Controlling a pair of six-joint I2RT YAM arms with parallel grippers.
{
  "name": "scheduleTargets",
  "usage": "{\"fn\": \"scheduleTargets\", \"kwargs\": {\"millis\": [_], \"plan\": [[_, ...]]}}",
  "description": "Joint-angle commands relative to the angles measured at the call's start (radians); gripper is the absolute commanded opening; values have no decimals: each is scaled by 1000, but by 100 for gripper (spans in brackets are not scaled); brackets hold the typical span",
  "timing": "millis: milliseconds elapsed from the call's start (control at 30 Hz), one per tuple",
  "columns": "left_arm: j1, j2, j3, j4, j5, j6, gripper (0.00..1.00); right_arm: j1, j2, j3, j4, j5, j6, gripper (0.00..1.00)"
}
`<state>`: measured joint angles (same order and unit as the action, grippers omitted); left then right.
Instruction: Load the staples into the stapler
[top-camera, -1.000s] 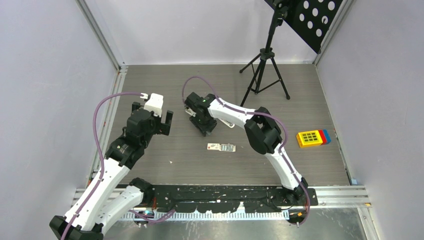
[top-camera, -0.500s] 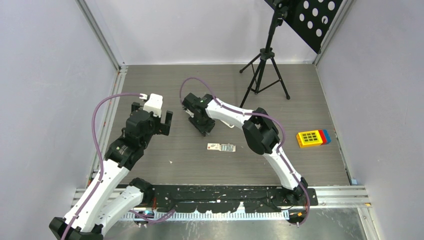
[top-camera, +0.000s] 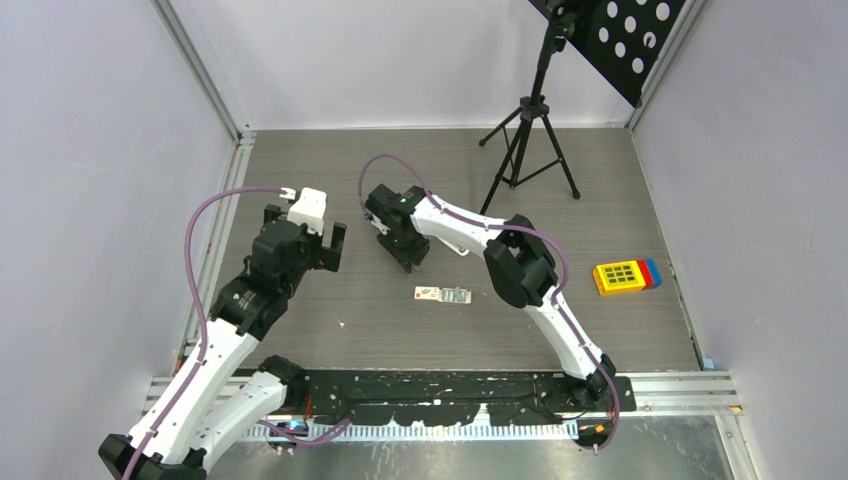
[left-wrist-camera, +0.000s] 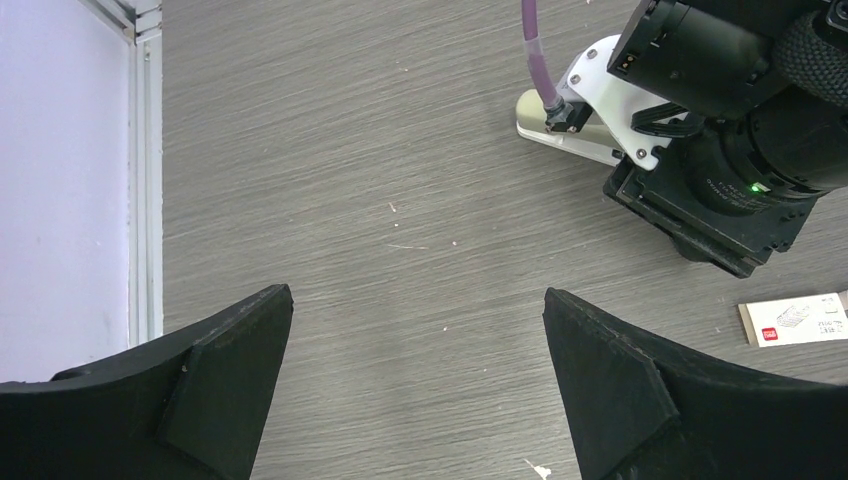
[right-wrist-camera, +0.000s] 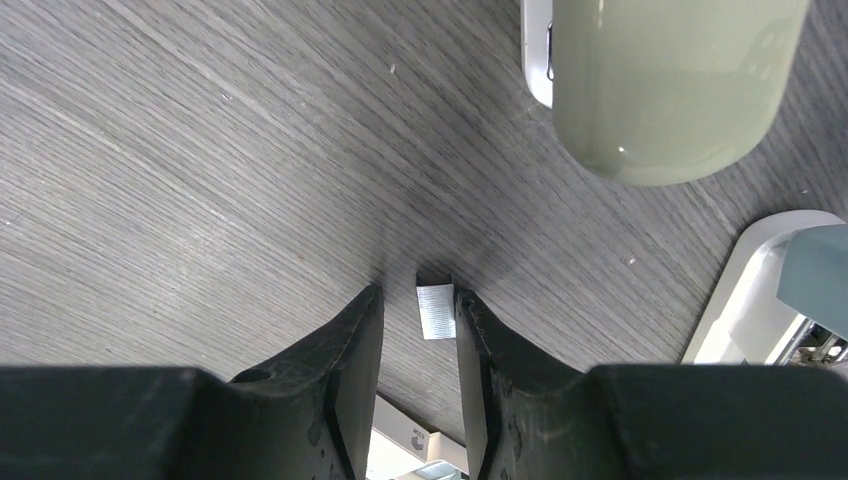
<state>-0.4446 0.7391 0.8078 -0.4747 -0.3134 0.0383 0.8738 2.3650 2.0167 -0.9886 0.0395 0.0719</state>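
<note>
Picking staple strip (right-wrist-camera: 435, 311): right pincer (right-wrist-camera: 417, 297) straddles it, half-closed, can't tell if clamped; left pincer (left-wrist-camera: 417, 300) wide open, empty. Next: clamp, lift toward green stapler (right-wrist-camera: 670, 90) at 1 o'clock.

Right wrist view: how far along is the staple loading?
Done: one staple strip is out of the box. In hand: right gripper jaws straddle that strip, grip not clear; left gripper open, empty. Left: lift the strip and seat it in a stapler; the pale green stapler sits just beyond.

green stapler (right-wrist-camera: 670, 90): cut by top edge | white stapler (right-wrist-camera: 745, 285): cut by right edge | staples box (left-wrist-camera: 795, 322): cut by bottom edge
</note>
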Motion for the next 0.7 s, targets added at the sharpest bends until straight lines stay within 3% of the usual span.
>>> {"fn": "scheduleTargets", "kwargs": {"millis": [0,400,667], "plan": [[3,-6,-5,49,11,14,100,-6,57,10,26,-26,-19,37],[3,2,-7,50,22,14,100,-30,64,-10,56,-27,-28,28],[3,6,-7,50,28,16,100,-31,-47,-84,122,-81,-37,21]]}}
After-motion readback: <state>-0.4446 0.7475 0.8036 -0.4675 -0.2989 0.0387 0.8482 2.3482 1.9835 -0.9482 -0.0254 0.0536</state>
